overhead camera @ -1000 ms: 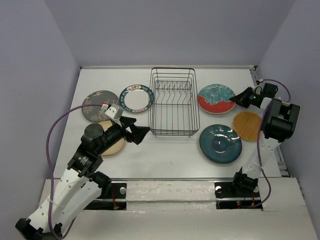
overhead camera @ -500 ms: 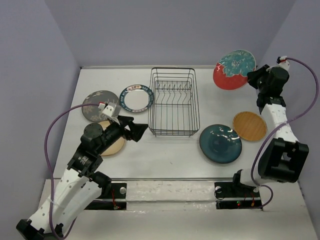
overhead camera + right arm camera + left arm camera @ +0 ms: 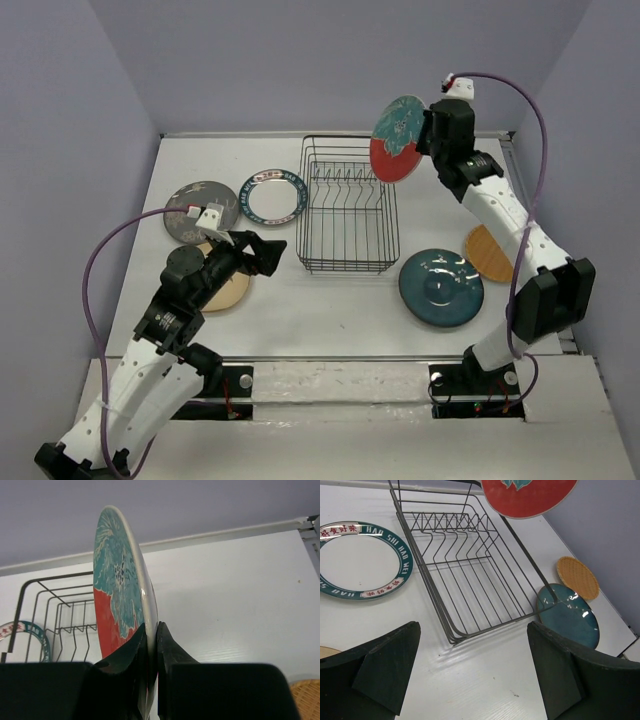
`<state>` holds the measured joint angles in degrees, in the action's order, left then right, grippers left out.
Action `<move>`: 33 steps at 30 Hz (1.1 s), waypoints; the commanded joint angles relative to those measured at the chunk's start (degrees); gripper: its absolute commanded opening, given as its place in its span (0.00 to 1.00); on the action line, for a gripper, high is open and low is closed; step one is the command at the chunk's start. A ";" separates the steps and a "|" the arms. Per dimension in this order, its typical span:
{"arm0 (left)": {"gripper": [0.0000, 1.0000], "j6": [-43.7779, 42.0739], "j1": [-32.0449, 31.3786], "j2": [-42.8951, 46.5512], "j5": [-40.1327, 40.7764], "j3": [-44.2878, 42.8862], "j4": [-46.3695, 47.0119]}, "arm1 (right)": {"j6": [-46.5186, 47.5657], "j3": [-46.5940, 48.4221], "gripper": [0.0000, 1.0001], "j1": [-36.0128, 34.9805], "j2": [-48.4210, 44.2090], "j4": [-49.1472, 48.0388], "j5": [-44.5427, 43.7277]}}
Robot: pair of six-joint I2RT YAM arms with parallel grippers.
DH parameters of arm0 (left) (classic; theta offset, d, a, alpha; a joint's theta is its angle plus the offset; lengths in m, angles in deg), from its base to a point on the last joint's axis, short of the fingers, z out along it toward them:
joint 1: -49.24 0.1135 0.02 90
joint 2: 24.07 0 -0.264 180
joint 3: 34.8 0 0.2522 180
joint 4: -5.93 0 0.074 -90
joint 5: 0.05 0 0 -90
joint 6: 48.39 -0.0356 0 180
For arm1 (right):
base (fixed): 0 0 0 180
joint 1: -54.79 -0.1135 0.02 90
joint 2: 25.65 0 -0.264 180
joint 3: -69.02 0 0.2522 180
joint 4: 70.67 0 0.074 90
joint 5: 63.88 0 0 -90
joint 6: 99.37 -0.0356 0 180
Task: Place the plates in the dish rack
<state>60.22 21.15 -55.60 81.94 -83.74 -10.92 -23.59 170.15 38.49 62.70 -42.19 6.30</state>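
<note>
My right gripper (image 3: 428,135) is shut on the rim of the teal-and-red plate (image 3: 397,138), holding it upright in the air over the right far corner of the black wire dish rack (image 3: 346,205); the right wrist view shows the plate (image 3: 120,590) edge-on between the fingers. My left gripper (image 3: 275,250) is open and empty, just left of the rack's near end. The white plate with teal rim (image 3: 273,196), grey patterned plate (image 3: 195,210), pale tan plate (image 3: 232,290), dark teal plate (image 3: 441,287) and wooden plate (image 3: 492,256) lie on the table.
The rack (image 3: 470,570) holds nothing; its tines stand in a row at the far half. Purple-grey walls close in the table at the back and both sides. A purple cable loops over each arm.
The right arm lifted the teal-and-red plate off the table, tipped it upright and carried it left, to above the rack's right far corner. The left gripper shifted slightly left.
</note>
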 commanded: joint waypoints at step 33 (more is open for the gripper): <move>0.99 -0.15 0.32 0.50 2.91 -2.53 0.02 | 11.23 15.28 0.07 -14.91 14.73 -3.30 -29.67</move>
<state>60.24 21.37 -55.60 84.02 -83.74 -12.41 -9.99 182.79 24.33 77.26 -37.56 -22.13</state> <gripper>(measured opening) 0.990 0.122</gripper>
